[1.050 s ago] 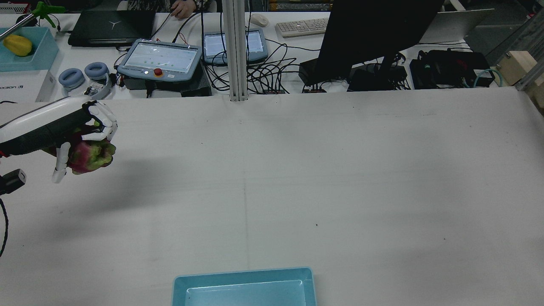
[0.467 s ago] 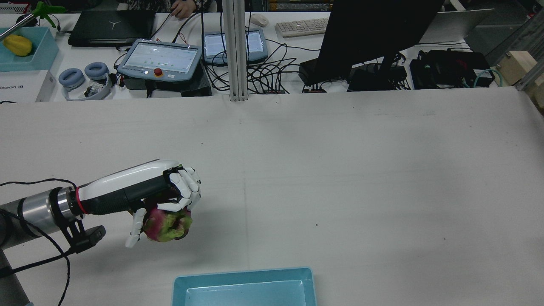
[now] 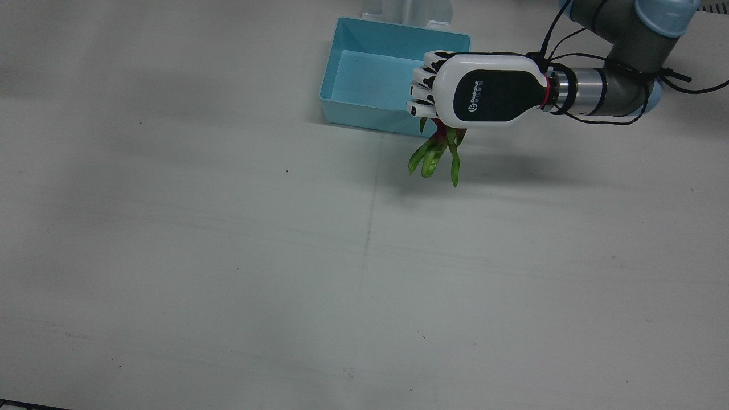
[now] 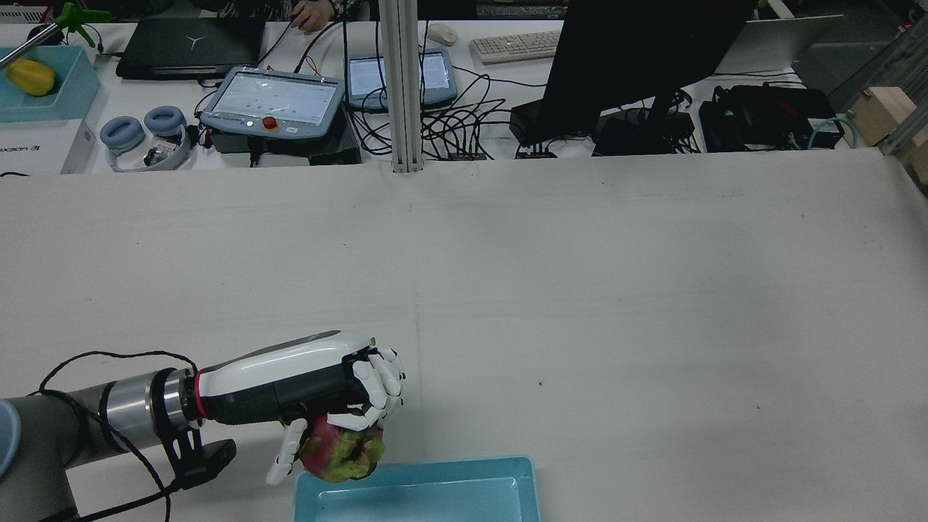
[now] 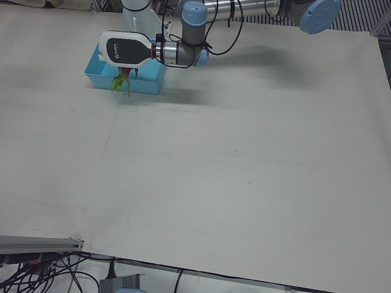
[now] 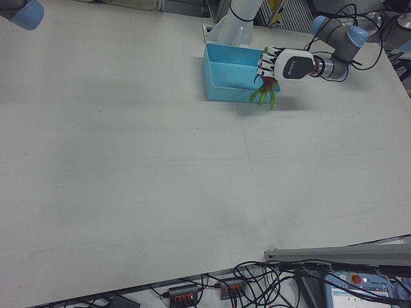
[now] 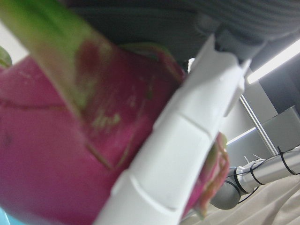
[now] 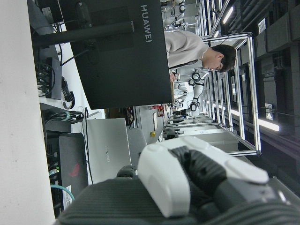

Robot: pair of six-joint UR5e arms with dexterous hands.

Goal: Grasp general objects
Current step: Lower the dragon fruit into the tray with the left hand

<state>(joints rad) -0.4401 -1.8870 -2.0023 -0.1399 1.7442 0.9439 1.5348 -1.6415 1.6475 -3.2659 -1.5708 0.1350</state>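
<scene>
While white fingers (image 4: 377, 395) are curling tight around dragon fruit (image 4: 339, 451), left hand (image 4: 304, 391) is gripping it from above, palm down. Fruit is hanging clear of table (image 4: 580, 304), green leaf tips (image 3: 435, 156) drooping below hand in front view. Fruit is held over near corner of blue bin (image 3: 370, 68), overlapping rim. Right hand (image 8: 187, 173) is showing only in own camera; finger state cannot be told.
</scene>
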